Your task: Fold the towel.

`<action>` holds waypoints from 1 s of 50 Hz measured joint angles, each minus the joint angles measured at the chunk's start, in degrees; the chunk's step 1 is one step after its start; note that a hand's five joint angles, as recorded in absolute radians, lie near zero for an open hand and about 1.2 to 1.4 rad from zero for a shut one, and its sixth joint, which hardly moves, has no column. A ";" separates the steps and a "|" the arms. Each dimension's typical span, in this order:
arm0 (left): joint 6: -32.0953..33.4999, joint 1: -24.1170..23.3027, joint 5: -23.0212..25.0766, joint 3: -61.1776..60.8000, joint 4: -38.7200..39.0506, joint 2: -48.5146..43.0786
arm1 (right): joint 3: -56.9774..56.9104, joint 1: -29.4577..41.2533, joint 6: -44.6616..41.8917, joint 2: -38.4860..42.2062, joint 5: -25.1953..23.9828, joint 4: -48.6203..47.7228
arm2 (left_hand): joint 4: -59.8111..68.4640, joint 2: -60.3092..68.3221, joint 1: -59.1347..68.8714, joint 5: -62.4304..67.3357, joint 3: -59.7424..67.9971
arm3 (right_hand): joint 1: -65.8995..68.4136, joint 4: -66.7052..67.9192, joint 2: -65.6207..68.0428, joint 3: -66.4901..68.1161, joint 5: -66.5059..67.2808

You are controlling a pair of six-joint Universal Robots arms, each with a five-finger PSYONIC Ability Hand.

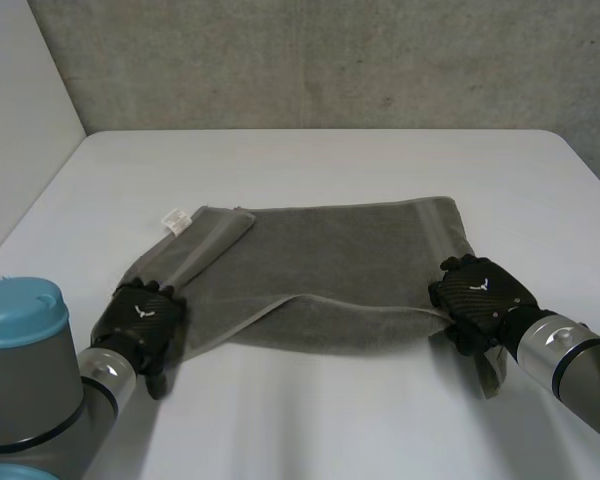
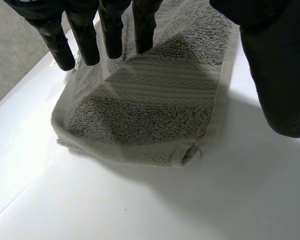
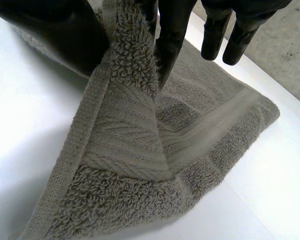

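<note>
A grey towel [image 1: 330,270] lies on the white table [image 1: 330,160], folded over, with a white label [image 1: 175,221] at its far left corner. My left hand [image 1: 142,318] hovers over the towel's near left corner [image 2: 145,110]. It is open: straight fingers [image 2: 85,40] and the thumb [image 2: 280,75] stand apart above the cloth and hold nothing. My right hand [image 1: 480,293] is at the near right corner, shut on the towel [image 3: 130,150]. Thumb [image 3: 65,35] and a finger [image 3: 172,35] pinch the hemmed edge and lift it off the table.
A grey concrete wall stands behind the table's far edge and a pale wall at the left. Bare white tabletop surrounds the towel, widest beyond it and along the near edge between my arms.
</note>
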 measured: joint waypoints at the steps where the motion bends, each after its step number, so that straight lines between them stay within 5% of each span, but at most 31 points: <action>1: 0.12 0.22 -0.07 -0.07 0.03 0.16 | 0.01 0.00 0.00 0.00 0.00 0.00 | 0.00 0.00 0.00 0.00 0.00 | 0.00 0.00 0.00 0.00 0.00; 23: 8.94 6.79 -0.07 -1.71 3.87 0.38 | 0.02 0.23 0.00 0.00 -0.08 -0.05 | 0.00 0.92 0.39 1.31 0.00 | -0.03 0.00 0.01 0.00 0.00; 28: 8.88 6.97 0.04 -1.65 4.60 -0.14 | 0.02 0.46 0.00 0.04 -0.02 -0.03 | 0.00 17.05 14.74 16.29 0.00 | -0.03 0.00 0.01 0.00 0.00; 34: 8.62 6.45 0.41 -1.39 6.16 -1.09 | -0.01 0.50 0.00 0.08 0.07 0.00 | 0.00 62.43 57.68 62.34 0.00 | -0.03 0.00 0.01 0.00 0.00; 50: 7.62 5.47 2.38 1.67 4.86 5.33 | -2.20 -1.36 1.08 -1.70 -0.27 5.11 | 0.00 63.53 58.92 64.24 0.00 | -0.03 0.00 0.02 0.00 0.00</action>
